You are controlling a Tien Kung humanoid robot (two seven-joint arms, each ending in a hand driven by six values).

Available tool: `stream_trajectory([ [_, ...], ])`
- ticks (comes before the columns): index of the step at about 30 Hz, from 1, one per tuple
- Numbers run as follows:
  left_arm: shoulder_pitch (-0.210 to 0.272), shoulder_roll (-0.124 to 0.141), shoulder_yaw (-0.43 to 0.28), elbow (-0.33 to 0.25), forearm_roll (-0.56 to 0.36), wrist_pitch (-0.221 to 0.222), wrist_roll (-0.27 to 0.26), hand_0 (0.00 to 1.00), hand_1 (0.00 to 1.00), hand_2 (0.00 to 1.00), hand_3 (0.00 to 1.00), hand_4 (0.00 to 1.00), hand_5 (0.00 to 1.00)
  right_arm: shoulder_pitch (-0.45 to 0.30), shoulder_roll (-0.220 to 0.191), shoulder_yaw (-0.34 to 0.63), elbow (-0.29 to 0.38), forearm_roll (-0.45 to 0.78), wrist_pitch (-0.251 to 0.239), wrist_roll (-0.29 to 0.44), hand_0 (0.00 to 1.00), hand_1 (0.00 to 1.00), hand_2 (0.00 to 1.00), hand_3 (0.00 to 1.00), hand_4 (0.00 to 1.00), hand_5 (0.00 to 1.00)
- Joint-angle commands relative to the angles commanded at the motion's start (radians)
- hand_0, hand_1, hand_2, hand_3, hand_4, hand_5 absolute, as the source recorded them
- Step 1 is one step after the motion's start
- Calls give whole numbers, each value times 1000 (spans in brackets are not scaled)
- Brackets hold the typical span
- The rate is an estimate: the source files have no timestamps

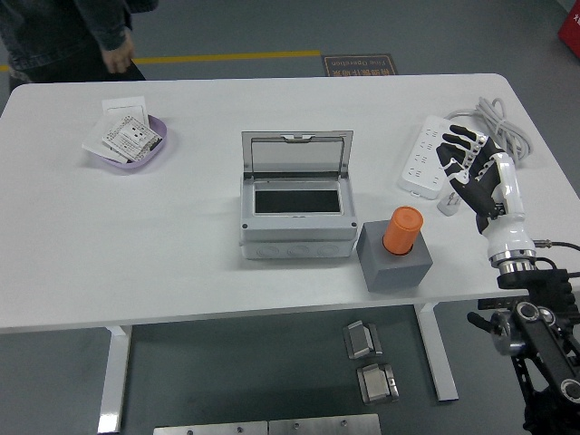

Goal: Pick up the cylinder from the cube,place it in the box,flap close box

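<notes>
- cylinder (402,229): orange, smooth plastic look
- cube (395,261): matt grey
- box (296,210): grey plastic, clear glossy flap
- surface (136,245): smooth matt white
- right hand (478,172): glossy white-black shell

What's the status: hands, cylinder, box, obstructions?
Right hand open, empty, right of grey cube; left hand out of view. Orange cylinder upright in cube. Grey plastic box lid up. Nothing between hand and cylinder.

White table (136,263) is seen across most of frame. Purple dish (136,152) w/ flat grey plates is set upper left. White power strip (430,166) w/ coiled cable is laid upper right. Person's sleeve and hand (116,56) are seen at top-left corner. Two metal brackets (370,361) are seen on floor, bottom centre.
</notes>
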Motion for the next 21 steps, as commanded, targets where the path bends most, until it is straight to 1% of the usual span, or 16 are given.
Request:
stream_trajectory([
  [3,0,-1,-1,0,2,0,0,637,614,569,597,662,276,-1,8,-23,-10,7,-3,7,746,751,754,783,904,354],
  [4,0,-1,-1,0,2,0,0,637,614,569,597,661,273,-1,10,-29,-13,9,-3,8,777,847,872,872,901,344],
  [10,1,-2,-3,0,5,-1,1,637,614,569,597,661,273,0,17,-65,-42,25,0,14,777,847,872,872,901,344],
  [11,1,-3,-3,0,5,-1,1,637,615,569,596,660,272,1,17,-70,-50,29,1,15,803,870,899,893,904,347],
  [21,1,-5,-3,0,8,-2,0,637,615,569,596,659,271,6,21,-97,-108,50,4,26,803,871,892,889,899,355],
])
